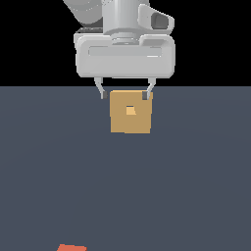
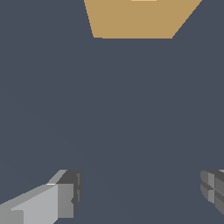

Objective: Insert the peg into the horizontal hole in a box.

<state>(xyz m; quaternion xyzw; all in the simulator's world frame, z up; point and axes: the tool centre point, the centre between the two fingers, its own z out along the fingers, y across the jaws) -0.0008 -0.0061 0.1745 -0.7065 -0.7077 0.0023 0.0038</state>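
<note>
Pincer released and holding nothing, both fingers spread wide, hanging high over the dark counter; nothing between the pads in the wrist view, only bare surface. Just beyond it, the tan box standing upright on the counter, its face turned to the exterior camera, the small square hole in the middle of that face. Well apart from both, at the very bottom edge of the exterior view and a little toward its left, only an orange-red corner of the peg visible, lying flat; rest of it cut off, pale end not seen, not in the wrist view at all. Judging by the shape: probably stiff and light, a slim square bar with flat, smooth sides, so likely easy to clamp across two opposite faces but able to pivot or slip if taken too near one end. Better to grasp toward the rear part, squarely, leaving a long free length ahead for entering the hole. Little clearance expected, so any tilt in the grasp likely to jam it.
</note>
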